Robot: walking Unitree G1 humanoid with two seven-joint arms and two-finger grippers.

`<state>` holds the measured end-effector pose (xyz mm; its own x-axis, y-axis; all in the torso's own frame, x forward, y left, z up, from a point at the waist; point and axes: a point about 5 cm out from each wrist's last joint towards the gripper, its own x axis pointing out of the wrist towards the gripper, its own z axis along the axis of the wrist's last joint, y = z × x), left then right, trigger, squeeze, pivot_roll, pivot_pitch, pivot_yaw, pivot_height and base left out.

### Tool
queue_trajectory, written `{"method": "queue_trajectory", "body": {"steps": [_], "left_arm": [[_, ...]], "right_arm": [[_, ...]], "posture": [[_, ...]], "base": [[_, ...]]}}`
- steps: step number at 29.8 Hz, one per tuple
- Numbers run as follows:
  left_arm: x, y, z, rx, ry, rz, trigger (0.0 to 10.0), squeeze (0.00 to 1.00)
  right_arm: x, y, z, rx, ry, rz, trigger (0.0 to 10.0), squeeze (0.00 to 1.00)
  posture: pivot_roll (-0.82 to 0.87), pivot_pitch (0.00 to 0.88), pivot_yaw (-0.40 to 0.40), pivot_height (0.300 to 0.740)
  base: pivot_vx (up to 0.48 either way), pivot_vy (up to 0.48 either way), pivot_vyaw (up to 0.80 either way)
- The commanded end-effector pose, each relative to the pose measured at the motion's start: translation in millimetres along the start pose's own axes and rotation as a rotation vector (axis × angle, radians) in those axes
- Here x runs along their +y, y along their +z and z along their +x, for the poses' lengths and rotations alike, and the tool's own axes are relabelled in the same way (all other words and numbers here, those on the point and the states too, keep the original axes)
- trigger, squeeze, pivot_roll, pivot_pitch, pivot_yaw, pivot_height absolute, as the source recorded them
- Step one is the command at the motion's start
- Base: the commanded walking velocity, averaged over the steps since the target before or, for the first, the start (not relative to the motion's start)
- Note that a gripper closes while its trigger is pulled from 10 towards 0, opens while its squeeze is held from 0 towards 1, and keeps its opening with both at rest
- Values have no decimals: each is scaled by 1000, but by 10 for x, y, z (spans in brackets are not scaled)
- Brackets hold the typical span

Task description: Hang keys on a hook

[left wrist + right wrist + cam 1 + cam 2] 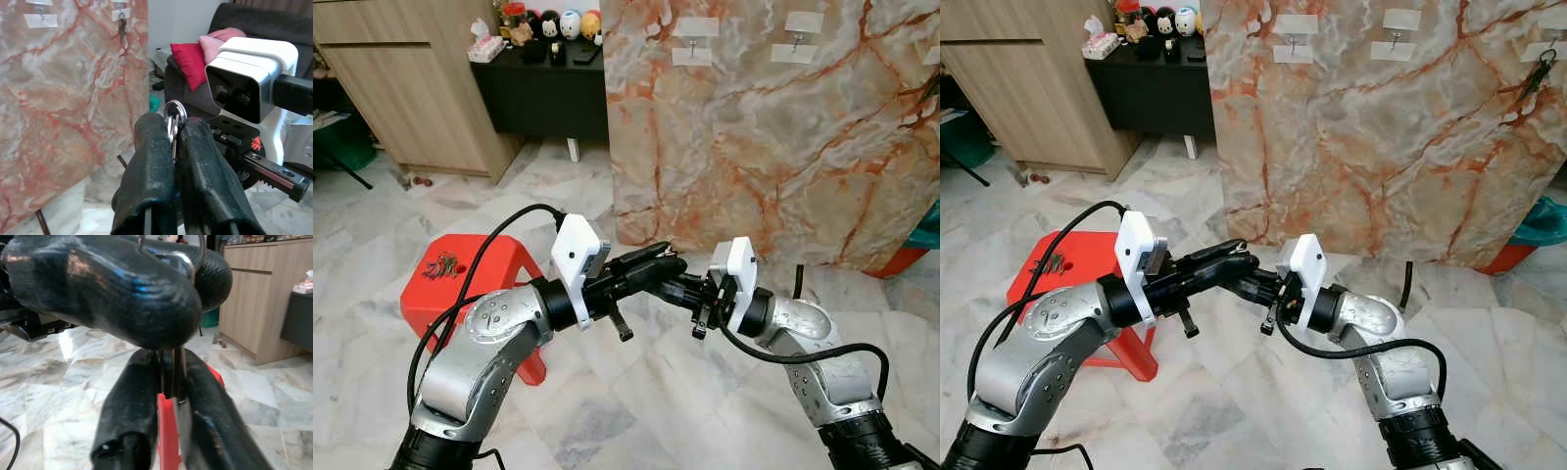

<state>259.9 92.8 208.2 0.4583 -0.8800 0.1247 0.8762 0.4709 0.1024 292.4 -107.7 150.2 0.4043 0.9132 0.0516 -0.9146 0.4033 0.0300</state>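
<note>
in front of the marble board [773, 127], the left gripper [658, 262] and right gripper [683, 286] meet tip to tip. both sets of fingers are pressed together on the same keys [173, 120], whose ring [175, 108] pokes out above the left fingers [151, 166]. the board's hooks [690, 42] are well above the grippers. a red stool [460, 284] holding other keys [441, 265] stands left of the board.

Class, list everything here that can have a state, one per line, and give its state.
Left claw: shut on the keys.
Right claw: shut on the same keys.
Keys: pinched between both claws, not hung.
Two hooks: bare.
Third hook: bears other keys.
</note>
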Motion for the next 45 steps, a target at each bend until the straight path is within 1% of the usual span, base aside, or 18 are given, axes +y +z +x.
{"method": "queue_trajectory", "body": {"steps": [1, 11, 16, 18, 19, 23, 25, 26, 27, 28, 33, 35, 39, 40, 41, 42, 44, 45], "left_arm": [[-4, -95, -15, 46, 13, -11, 10000, 0], [4, -98, -11, 45, 21, -6, 10000, 0], [75, -132, -27, 61, 79, 26, 10000, 0], [126, -147, -30, 72, 120, 49, 10000, 0], [126, -147, -30, 72, 120, 49, 10000, 0], [202, -166, -34, 74, 184, 62, 10000, 0], [199, -169, -34, 74, 182, 60, 10000, 0], [197, -179, -37, 77, 181, 58, 10000, 0], [193, -197, -44, 88, 179, 63, 10000, 0], [191, -218, -52, 99, 180, 68, 10000, 0], [226, -295, -99, 118, 224, 61, 10000, 0], [231, -295, -98, 116, 227, 60, 10000, 0], [272, -334, -116, 127, 273, 65, 10000, 0], [312, -365, -134, 135, 315, 66, 10000, 0], [312, -365, -134, 135, 315, 66, 10000, 0], [349, -391, -154, 139, 351, 63, 10000, 0], [382, -431, -179, 149, 383, 56, 10000, 0], [382, -431, -179, 149, 383, 56, 10000, 0]], "right_arm": [[-3, 39, 25, -22, -9, -12, 10000, 1000], [19, 13, 12, -1, 9, -12, 10000, 1000], [46, -105, -13, 95, 31, -39, 10000, 1000], [52, -198, -37, 168, 34, -60, 10000, 1000], [52, -198, -37, 168, 34, -60, 10000, 1000], [55, -371, -104, 286, 30, -83, 10000, 1000], [57, -402, -121, 296, 27, -81, 10000, 1000], [39, -408, -127, 291, 7, -74, 10000, 886], [19, -408, -133, 285, -17, -72, 10000, 133], [-3, -408, -140, 280, -41, -67, 10000, 0], [-138, -485, -232, 297, -186, -38, 10000, 0], [-158, -514, -253, 303, -209, -30, 10000, 0], [-212, -642, -327, 320, -297, 23, 10000, 0], [-237, -722, -369, 337, -348, 43, 10000, 0], [-237, -722, -369, 337, -348, 43, 10000, 0], [-260, -819, -415, 363, -405, 68, 10000, 0], [-288, -921, -464, 384, -479, 101, 10000, 0], [-288, -921, -464, 384, -479, 101, 10000, 0]], "posture": [[137, 106, 30, 740], [136, 107, 29, 740], [135, 108, 29, 740], [135, 108, 29, 740], [135, 108, 29, 740], [132, 112, 30, 740], [132, 112, 30, 740], [134, 112, 29, 740], [132, 114, 31, 740], [133, 114, 30, 740], [133, 118, 28, 740], [133, 118, 28, 740], [133, 118, 30, 740], [131, 115, 30, 740], [131, 115, 30, 740], [133, 114, 29, 740], [132, 111, 31, 740], [132, 111, 31, 740]], "base": [[0, 0, 0], [0, 0, 0], [0, 0, 0], [0, 0, 0], [0, 0, 0], [0, 0, 0], [0, 0, 0], [0, 0, 0], [0, 0, 0], [0, 0, 0], [0, 0, 0], [0, 0, 0], [0, 0, 0], [0, 0, 0], [0, 0, 0], [0, 0, 0], [0, 0, 0], [0, 0, 0]]}}
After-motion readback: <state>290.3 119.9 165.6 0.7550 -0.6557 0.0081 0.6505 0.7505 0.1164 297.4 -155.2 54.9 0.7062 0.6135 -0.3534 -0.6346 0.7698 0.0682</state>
